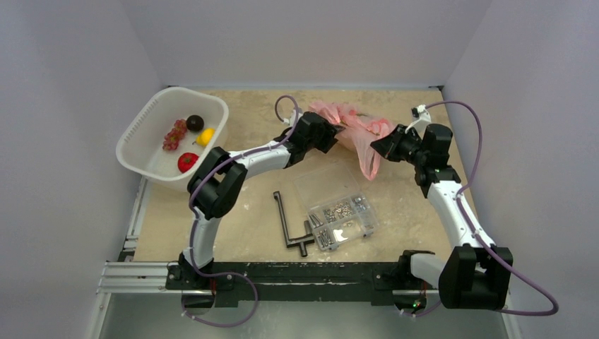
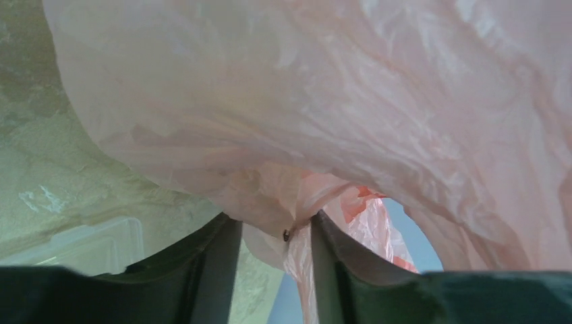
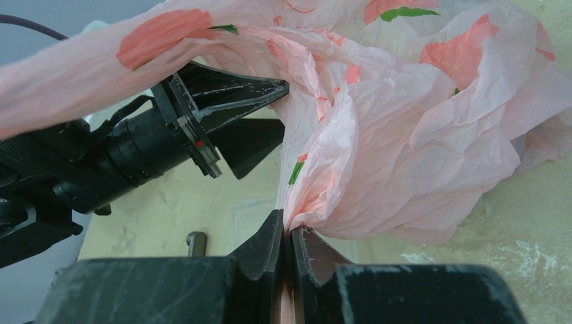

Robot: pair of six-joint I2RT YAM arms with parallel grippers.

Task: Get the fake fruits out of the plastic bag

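Right claw [image 3: 291, 231] clenched on bag [image 3: 418, 155] edge, likely anchoring it; left claw [image 2: 273, 217] half-released around a fold, probably to spread the mouth.

Robotics lab (walled-in test table [image 1: 247, 116])

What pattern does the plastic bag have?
Pale pink plastic bag with red blotches and green marks; best in right wrist view.
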